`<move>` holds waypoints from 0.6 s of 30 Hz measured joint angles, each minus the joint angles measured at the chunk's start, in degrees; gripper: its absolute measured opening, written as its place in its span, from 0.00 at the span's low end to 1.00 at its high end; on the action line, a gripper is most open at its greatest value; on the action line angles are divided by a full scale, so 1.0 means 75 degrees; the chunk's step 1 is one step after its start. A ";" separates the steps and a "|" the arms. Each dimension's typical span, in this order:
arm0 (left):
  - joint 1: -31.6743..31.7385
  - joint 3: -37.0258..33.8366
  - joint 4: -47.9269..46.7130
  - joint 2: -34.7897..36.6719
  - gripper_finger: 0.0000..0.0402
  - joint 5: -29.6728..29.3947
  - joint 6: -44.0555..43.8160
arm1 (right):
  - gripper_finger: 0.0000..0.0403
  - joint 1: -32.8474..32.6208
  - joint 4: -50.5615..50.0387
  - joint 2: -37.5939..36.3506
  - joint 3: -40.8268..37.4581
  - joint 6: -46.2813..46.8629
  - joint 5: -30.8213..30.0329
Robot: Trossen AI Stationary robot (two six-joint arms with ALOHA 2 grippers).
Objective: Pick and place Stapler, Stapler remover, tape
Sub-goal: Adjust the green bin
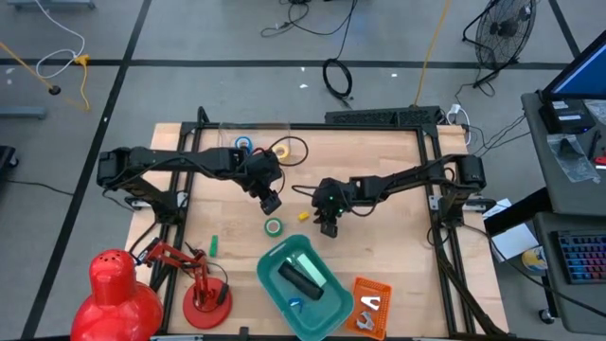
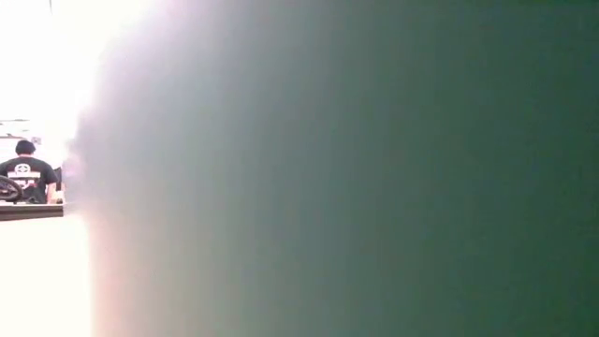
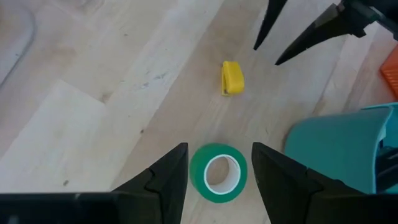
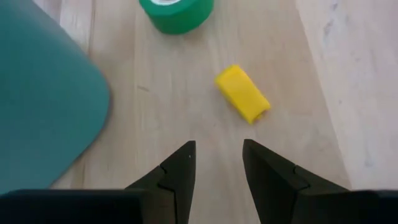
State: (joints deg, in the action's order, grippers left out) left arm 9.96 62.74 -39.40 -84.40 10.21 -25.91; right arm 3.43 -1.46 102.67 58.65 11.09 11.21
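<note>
The green tape roll [image 1: 274,227] [image 3: 217,173] lies flat on the wooden table. My left gripper [image 1: 270,201] [image 3: 219,148] hovers over it, open, one finger on either side, touching nothing. My right gripper [image 1: 328,225] [image 4: 218,144] is open just right of a small yellow block [image 1: 303,216] [image 4: 242,93]. A black stapler [image 1: 301,277] lies in the teal tray [image 1: 327,308]. The pale staple remover [image 1: 369,305] sits in the orange tray [image 1: 358,284]. A blue tape roll [image 1: 244,145] and a yellow one [image 1: 281,150] lie near the far edge. The orange roll is not seen.
A green block [image 1: 214,245] lies left of the teal tray. A red desk lamp [image 1: 204,294] stands at the near left corner. The low view is almost wholly blocked by a blurred teal surface [image 2: 374,168]; a person [image 2: 28,173] shows far behind.
</note>
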 joint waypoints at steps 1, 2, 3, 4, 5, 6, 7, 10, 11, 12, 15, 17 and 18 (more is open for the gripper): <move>-0.0016 0.0000 0.0000 0.0000 0.45 -0.0002 -0.0029 | 0.32 0.0044 -0.0006 0.0000 0.0019 -0.0002 0.0033; -0.0047 0.0000 0.0000 0.0000 0.45 0.0019 -0.0089 | 0.32 0.0093 -0.0012 0.0000 0.0034 0.0005 0.0123; -0.0064 0.0000 0.0000 0.0000 0.45 0.0075 -0.0155 | 0.32 0.0127 -0.0038 0.0000 0.0063 0.0026 0.0139; -0.0086 0.0000 0.0000 0.0000 0.45 0.0160 -0.0213 | 0.32 0.0152 -0.0070 0.0000 0.0087 0.0048 0.0141; -0.0111 0.0000 0.0000 0.0000 0.45 0.0284 -0.0264 | 0.32 0.0171 -0.0074 0.0000 0.0102 0.0079 0.0139; -0.0145 0.0000 0.0000 0.0000 0.45 0.0423 -0.0318 | 0.32 0.0191 -0.0068 -0.0003 0.0105 0.0122 0.0141; -0.0174 0.0000 -0.0003 0.0000 0.45 0.0556 -0.0375 | 0.32 0.0199 -0.0071 -0.0003 0.0105 0.0195 0.0148; -0.0288 0.0000 -0.0053 0.0000 0.45 0.1106 -0.0512 | 0.32 0.0232 -0.0069 -0.0003 0.0105 0.0418 0.0378; -0.0327 0.0000 -0.0105 0.0000 0.45 0.1320 -0.0572 | 0.32 0.0238 -0.0067 -0.0003 0.0105 0.0507 0.0525; -0.0393 0.0000 -0.0164 0.0000 0.44 0.1450 -0.0628 | 0.32 0.0246 -0.0066 -0.0006 0.0105 0.0578 0.0616; -0.0717 0.0000 -0.0317 0.0000 0.37 0.1378 -0.1051 | 0.32 0.0289 -0.0091 -0.0039 0.0103 0.0682 0.0892; -0.0956 0.0000 -0.0246 0.0045 0.29 0.1354 -0.1319 | 0.32 0.0300 -0.0218 -0.0178 0.0103 0.0631 0.0922; -0.1090 -0.0003 -0.0162 0.0116 0.24 0.1343 -0.1448 | 0.32 0.0301 -0.0232 -0.0249 0.0103 0.0590 0.0909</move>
State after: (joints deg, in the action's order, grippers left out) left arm 1.78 62.72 -40.61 -83.53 20.28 -36.77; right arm 5.69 -3.20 100.81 59.42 15.51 18.03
